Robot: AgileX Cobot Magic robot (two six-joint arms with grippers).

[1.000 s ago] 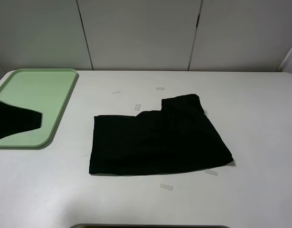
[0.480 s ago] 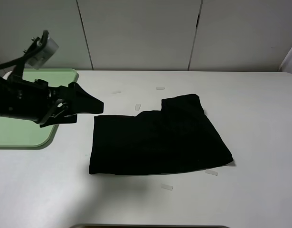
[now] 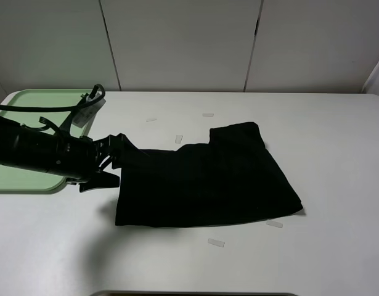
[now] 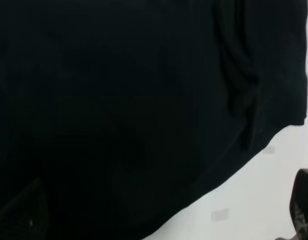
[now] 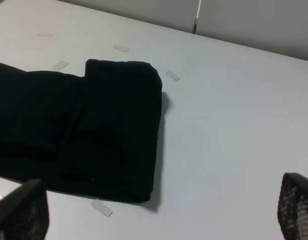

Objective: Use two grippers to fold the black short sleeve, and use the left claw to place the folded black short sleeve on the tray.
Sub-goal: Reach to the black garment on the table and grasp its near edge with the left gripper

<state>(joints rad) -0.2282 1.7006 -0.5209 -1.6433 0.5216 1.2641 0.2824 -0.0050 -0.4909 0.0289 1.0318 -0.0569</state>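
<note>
Since half a second ago, the left claw (image 3: 114,163) has been dropping and sliding in from beside the tray (image 3: 29,97) toward the shirt (image 3: 207,179). It is now hanging at the shirt's 9 o'clock edge. Its fingers are standing wide apart with nothing pinched: one is reaching over the shirt's 10 o'clock corner, the other is sitting just off the cloth at 8 o'clock. I cannot tell whether either is touching the fabric.

The shirt is lying folded at the middle of the table (image 3: 337,154), with a thicker folded band running along its 3 o'clock side. The tray is sitting well apart from it, at the table's 10 o'clock corner.

From the right wrist camera I'm seeing the right gripper (image 5: 159,212) spread open and holding nothing, looking down on the shirt's thick fold. Small tape strips (image 3: 215,243) are lying around the shirt.
</note>
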